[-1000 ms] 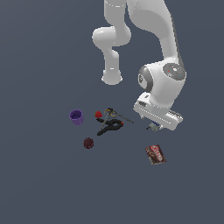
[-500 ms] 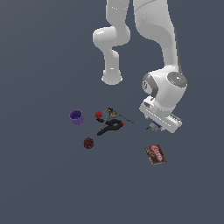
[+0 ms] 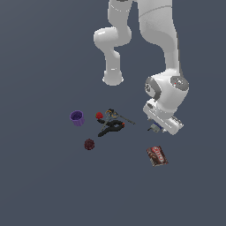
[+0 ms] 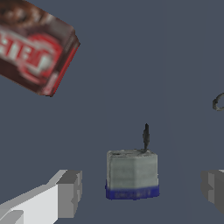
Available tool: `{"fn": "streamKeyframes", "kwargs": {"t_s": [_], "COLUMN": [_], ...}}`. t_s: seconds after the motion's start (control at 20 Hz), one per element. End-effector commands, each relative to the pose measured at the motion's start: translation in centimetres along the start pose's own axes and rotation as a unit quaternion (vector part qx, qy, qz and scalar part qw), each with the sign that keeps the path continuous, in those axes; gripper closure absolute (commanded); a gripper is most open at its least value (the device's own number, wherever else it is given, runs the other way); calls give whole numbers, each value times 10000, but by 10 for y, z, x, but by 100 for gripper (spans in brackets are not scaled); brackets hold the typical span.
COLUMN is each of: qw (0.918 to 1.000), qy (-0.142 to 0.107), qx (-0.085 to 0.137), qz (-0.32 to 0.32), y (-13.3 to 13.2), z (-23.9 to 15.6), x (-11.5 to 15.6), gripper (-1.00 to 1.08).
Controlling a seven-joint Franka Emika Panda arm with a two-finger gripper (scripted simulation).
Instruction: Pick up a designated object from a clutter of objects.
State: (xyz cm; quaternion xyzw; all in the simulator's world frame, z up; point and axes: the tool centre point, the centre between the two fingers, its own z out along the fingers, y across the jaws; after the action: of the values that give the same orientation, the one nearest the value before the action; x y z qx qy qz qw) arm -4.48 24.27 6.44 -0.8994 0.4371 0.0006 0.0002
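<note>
the wrist view is showing the gripper [image 4: 141, 188] with its two grey fingers [image 4: 70, 192] standing wide apart, one on each side of the grey block [image 4: 131, 174] and not touching it. the block is looking matte and boxy, with a blue band along one edge and a thin dark stem [image 4: 146, 135] on its upper face. in the exterior view most of this small grey-blue block [image 3: 154, 127] is showing beside the hand. from the black-handled tool [image 3: 111, 128] the block is lying at about 3 o'clock, apart from it. the red-brown box [image 3: 157, 156] is flat and printed, at about 6 o'clock from the block. the purple cup [image 3: 77, 118], the red ball [image 3: 99, 115] and the dark-red ball [image 3: 89, 144] are appearing only in the exterior view, all on the plain grey floor [image 3: 44, 185]
</note>
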Motion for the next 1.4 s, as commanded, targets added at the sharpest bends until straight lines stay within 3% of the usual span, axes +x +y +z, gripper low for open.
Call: {"fn": "streamKeyframes", "kwargs": {"t_s": [0.0, 1.05, 1.1, 1.35], "qw": [10000, 10000, 10000, 10000], "qy": [6, 5, 5, 5], "qx": [1, 0, 0, 0], "qz": [42, 43, 43, 43], "y": [0, 0, 0, 0], "z": [2, 52, 52, 52], "x": [-1, -2, -2, -2], "gripper": [-92, -92, 108, 108]}}
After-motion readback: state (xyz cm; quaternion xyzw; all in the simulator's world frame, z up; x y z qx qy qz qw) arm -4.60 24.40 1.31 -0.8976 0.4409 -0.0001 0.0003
